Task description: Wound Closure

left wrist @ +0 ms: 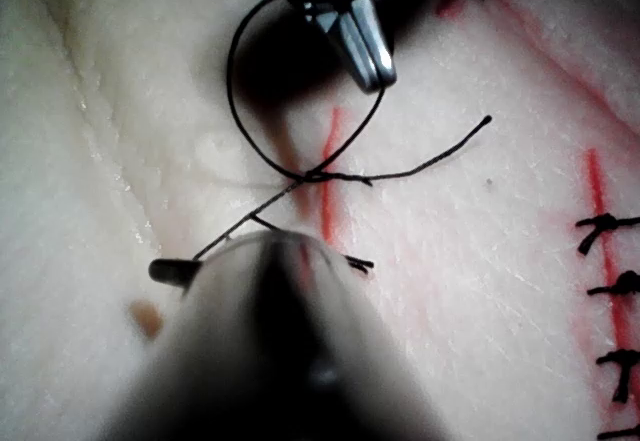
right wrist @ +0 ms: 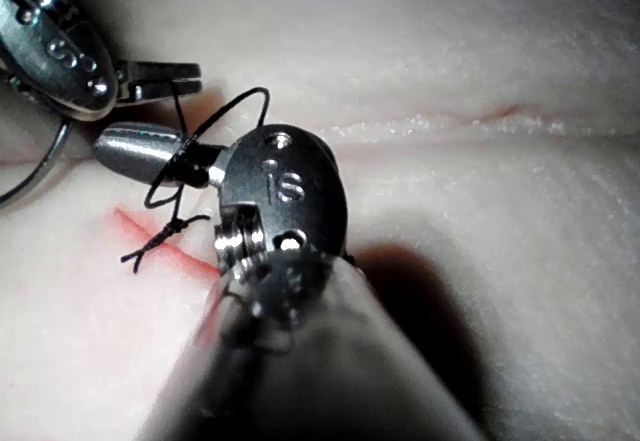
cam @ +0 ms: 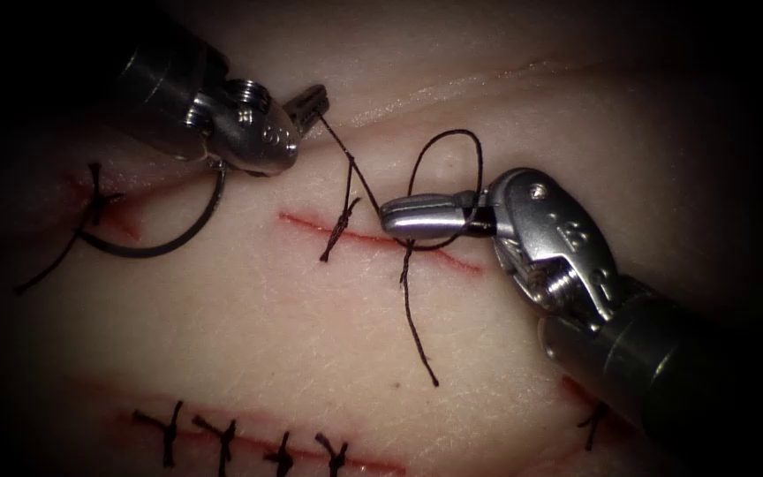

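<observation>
My left tool [cam: 311,102] is above the cut [cam: 452,256], its jaws shut on the thread [cam: 359,172]. From there the thread runs down to the right and loops once around my right tool [cam: 392,216], which lies over the cut with its jaws shut and nothing between them. The loop [left wrist: 240,111] hangs around those jaws [left wrist: 370,66]. A free tail [cam: 417,336] trails down over the tissue [cam: 267,318]. A tied stitch [cam: 342,225] sits on the cut's left part. The curved needle [cam: 161,243] hangs from my left tool, left of the cut.
A second cut along the lower edge carries several tied stitches [cam: 222,437]. Another stitch [cam: 94,203] sits at the far left beside the needle, and one [cam: 593,422] lies under my right tool's shaft. A faint red line [cam: 487,75] crosses the tissue above.
</observation>
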`<control>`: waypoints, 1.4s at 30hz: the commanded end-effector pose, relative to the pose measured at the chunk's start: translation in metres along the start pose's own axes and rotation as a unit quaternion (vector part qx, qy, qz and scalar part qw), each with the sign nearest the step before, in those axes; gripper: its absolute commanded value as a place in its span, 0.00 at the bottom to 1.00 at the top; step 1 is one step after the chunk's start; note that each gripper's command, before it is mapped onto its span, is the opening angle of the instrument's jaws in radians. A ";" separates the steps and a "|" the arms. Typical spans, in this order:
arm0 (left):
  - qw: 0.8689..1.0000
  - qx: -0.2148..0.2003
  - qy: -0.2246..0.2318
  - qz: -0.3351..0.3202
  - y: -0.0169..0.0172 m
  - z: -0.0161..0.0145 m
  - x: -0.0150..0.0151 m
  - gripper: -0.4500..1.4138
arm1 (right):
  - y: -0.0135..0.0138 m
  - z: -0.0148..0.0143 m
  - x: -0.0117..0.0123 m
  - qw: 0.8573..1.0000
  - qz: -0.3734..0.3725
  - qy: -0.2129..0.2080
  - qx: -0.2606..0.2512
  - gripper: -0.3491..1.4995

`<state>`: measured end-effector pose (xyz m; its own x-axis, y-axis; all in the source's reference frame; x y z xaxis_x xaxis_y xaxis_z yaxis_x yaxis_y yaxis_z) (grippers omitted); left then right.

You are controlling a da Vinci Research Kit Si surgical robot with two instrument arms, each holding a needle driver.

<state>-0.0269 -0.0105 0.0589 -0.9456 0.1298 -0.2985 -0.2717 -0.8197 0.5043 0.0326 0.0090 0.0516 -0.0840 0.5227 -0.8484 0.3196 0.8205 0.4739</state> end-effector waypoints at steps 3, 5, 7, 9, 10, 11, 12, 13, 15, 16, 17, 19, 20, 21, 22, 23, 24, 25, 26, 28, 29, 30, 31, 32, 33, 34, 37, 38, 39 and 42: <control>1.000 -0.006 -0.003 -0.004 0.0001 0.0002 0.0009 0.00 | 0.0010 0.0011 -0.0025 0.994 -0.028 -0.075 0.069 0.00; 1.000 -0.008 -0.002 -0.005 -0.0002 0.0002 0.0012 0.00 | 0.0012 0.0013 -0.0029 0.989 -0.048 -0.105 0.093 0.00; 1.000 -0.011 -0.001 -0.005 -0.0004 0.0001 0.0014 0.00 | 0.0014 0.0016 -0.0032 0.977 -0.080 -0.150 0.128 0.00; 1.000 -0.012 -0.001 -0.006 -0.0006 0.0000 0.0014 0.00 | 0.0016 0.0023 -0.0032 0.948 -0.126 -0.224 0.186 0.00; 1.000 -0.012 -0.001 -0.006 -0.0007 -0.0001 0.0014 0.00 | 0.0016 0.0026 -0.0032 0.939 -0.141 -0.242 0.201 0.00; 1.000 -0.012 -0.001 -0.006 -0.0007 -0.0002 0.0014 0.00 | 0.0017 0.0032 -0.0033 0.920 -0.161 -0.275 0.230 0.00; 1.000 -0.012 -0.001 -0.006 -0.0007 -0.0003 0.0013 0.00 | 0.0016 0.0034 -0.0033 0.913 -0.168 -0.285 0.239 0.00; 1.000 -0.012 0.000 -0.006 -0.0007 -0.0003 0.0013 0.00 | 0.0015 0.0036 -0.0033 0.906 -0.175 -0.294 0.249 0.00; 1.000 -0.012 0.000 -0.006 -0.0007 -0.0004 0.0011 0.00 | 0.0012 0.0040 -0.0035 0.895 -0.185 -0.309 0.265 0.00; 1.000 -0.013 0.001 -0.005 -0.0007 -0.0004 0.0010 0.00 | 0.0009 0.0042 -0.0036 0.886 -0.193 -0.318 0.277 0.00; 1.000 -0.013 0.002 -0.005 -0.0007 -0.0005 0.0009 0.00 | 0.0008 0.0042 -0.0037 0.882 -0.196 -0.322 0.283 0.00; 1.000 -0.013 0.002 -0.005 -0.0008 -0.0005 0.0008 0.00 | 0.0007 0.0043 -0.0038 0.873 -0.198 -0.334 0.294 0.01; 1.000 -0.013 0.002 -0.005 -0.0008 -0.0005 0.0008 0.00 | 0.0006 0.0043 -0.0039 0.869 -0.202 -0.342 0.296 0.05; 1.000 -0.013 0.002 -0.005 -0.0007 -0.0005 0.0008 0.00 | 0.0004 0.0045 -0.0042 0.866 -0.211 -0.350 0.290 0.25; 1.000 -0.013 0.002 -0.005 -0.0007 -0.0005 0.0008 0.00 | 0.0003 0.0045 -0.0044 0.863 -0.217 -0.354 0.287 0.34; 1.000 -0.013 0.002 -0.005 -0.0007 -0.0005 0.0008 0.00 | 0.0003 0.0045 -0.0045 0.862 -0.221 -0.357 0.285 0.44; 1.000 -0.013 0.002 -0.005 -0.0007 -0.0005 0.0008 0.00 | 0.0003 0.0046 -0.0046 0.857 -0.227 -0.365 0.283 0.54; 1.000 -0.013 0.002 -0.005 -0.0007 -0.0006 0.0008 0.00 | 0.0004 0.0044 -0.0048 0.849 -0.231 -0.380 0.286 0.58; 1.000 -0.013 0.002 -0.005 -0.0007 -0.0006 0.0008 0.00 | 0.0005 0.0044 -0.0049 0.845 -0.230 -0.387 0.289 0.58; 1.000 -0.013 0.002 -0.005 -0.0007 -0.0007 0.0008 0.00 | 0.0006 0.0042 -0.0050 0.835 -0.234 -0.402 0.296 0.58; 1.000 -0.014 0.001 -0.005 -0.0007 -0.0008 0.0008 0.00 | 0.0006 0.0041 -0.0051 0.831 -0.233 -0.408 0.298 0.58; 1.000 -0.014 0.001 -0.005 -0.0007 -0.0008 0.0008 0.00 | 0.0007 0.0040 -0.0052 0.826 -0.232 -0.415 0.303 0.58; 1.000 -0.014 0.002 -0.005 -0.0007 -0.0009 0.0008 0.00 | 0.0007 0.0039 -0.0053 0.823 -0.232 -0.420 0.305 0.58; 1.000 -0.014 0.002 -0.004 -0.0007 -0.0010 0.0007 0.00 | 0.0009 0.0038 -0.0055 0.814 -0.231 -0.433 0.311 0.57; 1.000 -0.014 0.002 -0.004 -0.0007 -0.0010 0.0006 0.00 | 0.0009 0.0038 -0.0056 0.810 -0.231 -0.438 0.315 0.57; 1.000 -0.014 0.003 -0.004 -0.0007 -0.0011 0.0005 0.00 | 0.0009 0.0038 -0.0058 0.806 -0.233 -0.442 0.319 0.56; 1.000 -0.015 0.005 -0.003 -0.0007 -0.0013 0.0001 0.00 | 0.0005 0.0040 -0.0076 0.785 -0.240 -0.465 0.332 0.54; 1.000 -0.015 0.005 -0.002 -0.0007 -0.0014 0.0000 0.00 | 0.0004 0.0041 -0.0080 0.781 -0.240 -0.469 0.334 0.54; 1.000 -0.015 0.007 -0.002 -0.0007 -0.0014 0.0000 0.00 | 0.0002 0.0042 -0.0084 0.777 -0.244 -0.473 0.336 0.54; 1.000 -0.015 0.007 -0.002 -0.0007 -0.0014 0.0000 0.00 | -0.0003 0.0045 -0.0095 0.769 -0.249 -0.481 0.339 0.54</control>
<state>-0.0262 -0.0101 0.0567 -0.9417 0.1268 -0.3117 -0.2710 -0.8348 0.4792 0.0367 0.0026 0.0582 0.2752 -0.5110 -0.8144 0.9237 0.3754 0.0765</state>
